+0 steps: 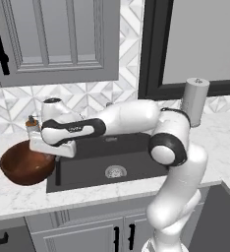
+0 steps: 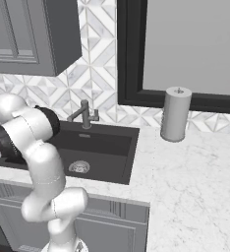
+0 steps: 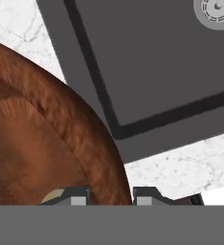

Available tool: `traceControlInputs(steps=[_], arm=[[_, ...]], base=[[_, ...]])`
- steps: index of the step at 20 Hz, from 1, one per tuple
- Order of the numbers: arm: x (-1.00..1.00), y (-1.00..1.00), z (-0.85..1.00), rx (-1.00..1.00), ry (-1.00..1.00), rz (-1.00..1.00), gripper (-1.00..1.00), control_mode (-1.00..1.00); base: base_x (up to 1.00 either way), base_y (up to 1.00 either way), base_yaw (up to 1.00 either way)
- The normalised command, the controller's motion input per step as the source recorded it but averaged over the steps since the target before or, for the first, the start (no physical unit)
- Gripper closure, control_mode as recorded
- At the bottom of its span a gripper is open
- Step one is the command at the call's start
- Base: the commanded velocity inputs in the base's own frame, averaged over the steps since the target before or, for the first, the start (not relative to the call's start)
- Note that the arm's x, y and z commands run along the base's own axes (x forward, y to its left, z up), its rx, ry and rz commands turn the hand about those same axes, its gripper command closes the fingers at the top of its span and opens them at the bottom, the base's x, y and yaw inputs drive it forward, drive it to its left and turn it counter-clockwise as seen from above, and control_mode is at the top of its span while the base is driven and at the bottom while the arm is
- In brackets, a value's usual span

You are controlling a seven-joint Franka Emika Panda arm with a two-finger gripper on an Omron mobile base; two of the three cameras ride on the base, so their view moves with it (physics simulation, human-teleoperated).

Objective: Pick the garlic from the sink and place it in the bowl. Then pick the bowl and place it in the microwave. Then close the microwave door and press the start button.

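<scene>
The reddish-brown wooden bowl point(image 1: 23, 166) stands on the counter just left of the dark sink point(image 1: 136, 156). My gripper point(image 1: 48, 154) reaches down onto the bowl's right rim. In the hand view the bowl point(image 3: 42, 139) takes up the left side, and its wall stands between the two fingertips of the gripper point(image 3: 111, 197), which is shut on the rim. A sliver of the cream-white garlic point(image 3: 53, 195) shows inside the bowl beside the left fingertip. The sink basin point(image 3: 147, 62) with its metal drain point(image 3: 218, 10) lies beyond. The microwave and its door are out of view.
A grey paper-towel roll point(image 2: 176, 114) stands on the counter right of the sink, and the faucet point(image 2: 85, 114) rises behind the basin. A small bottle point(image 1: 32, 125) sits behind the bowl. Grey wall cabinets point(image 1: 53, 39) hang above.
</scene>
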Motion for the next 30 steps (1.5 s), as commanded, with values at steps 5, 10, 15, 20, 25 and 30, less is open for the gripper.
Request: traceControlInputs(steps=[5,10,15,20,25,30], arm=[[-0.41,-0.88,0.34,0.04,-0.03,-0.27,1.00,-1.00],[-0.32,-0.94,0.43,0.04,-0.02,-0.31,1.00,-1.00],[-0.28,-0.97,0.50,0.02,-0.04,-0.35,1.00,-1.00],[-0.26,-0.97,0.48,0.00,-0.01,-0.34,1.00,-1.00],[-0.25,-0.98,0.37,0.00,0.00,-0.34,1.00,-1.00],[-0.27,-0.76,0.34,0.15,-0.05,-0.16,1.00,-1.00]], base=[[0.00,0.00,0.00],[0.00,0.00,0.00],[0.00,0.00,0.00],[0.00,0.00,0.00],[0.00,0.00,0.00],[0.00,0.00,0.00]])
